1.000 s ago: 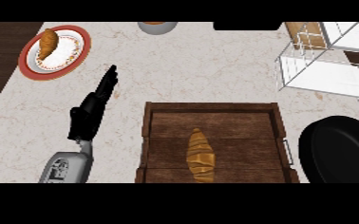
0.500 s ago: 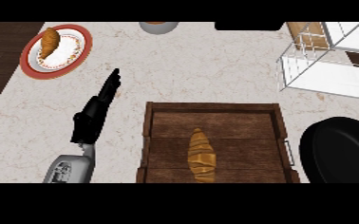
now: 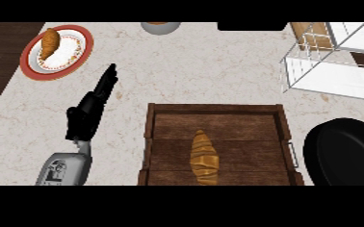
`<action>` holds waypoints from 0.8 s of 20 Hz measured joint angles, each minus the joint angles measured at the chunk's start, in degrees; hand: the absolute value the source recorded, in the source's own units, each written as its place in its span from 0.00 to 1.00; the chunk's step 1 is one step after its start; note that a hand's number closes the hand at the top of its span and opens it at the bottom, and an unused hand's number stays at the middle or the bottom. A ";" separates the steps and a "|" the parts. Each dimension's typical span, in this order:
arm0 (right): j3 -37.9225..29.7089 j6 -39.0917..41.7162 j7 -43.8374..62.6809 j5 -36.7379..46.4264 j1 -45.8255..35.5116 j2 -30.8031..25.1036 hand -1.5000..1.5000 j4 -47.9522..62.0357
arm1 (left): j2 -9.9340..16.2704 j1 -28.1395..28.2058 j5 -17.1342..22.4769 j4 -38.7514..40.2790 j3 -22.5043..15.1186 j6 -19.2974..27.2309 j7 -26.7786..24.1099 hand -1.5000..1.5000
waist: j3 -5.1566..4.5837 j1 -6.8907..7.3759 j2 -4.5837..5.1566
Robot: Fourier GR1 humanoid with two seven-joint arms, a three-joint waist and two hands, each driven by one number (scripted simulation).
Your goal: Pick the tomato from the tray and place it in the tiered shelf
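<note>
The left hand [image 3: 91, 109], fingers straight and pressed together, has drifted slightly toward the counter's far left corner over the last second and holds nothing, so the pick is not begun. The right hand [image 3: 340, 150] is out of view; I cannot tell its fingers. The tray [image 3: 162, 130] carries a croissant [image 3: 204, 157], no tomato is visible; the shelf [image 3: 323, 62] stands at the far right, a plate [image 3: 71, 53] with another croissant far left.
</note>
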 measured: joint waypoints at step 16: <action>-1.64 -7.79 4.32 3.90 1.96 -5.96 0.00 11.89 | -1.54 -0.30 -1.03 3.05 -0.11 1.00 -1.73 0.50 | -0.07 -0.42 -0.08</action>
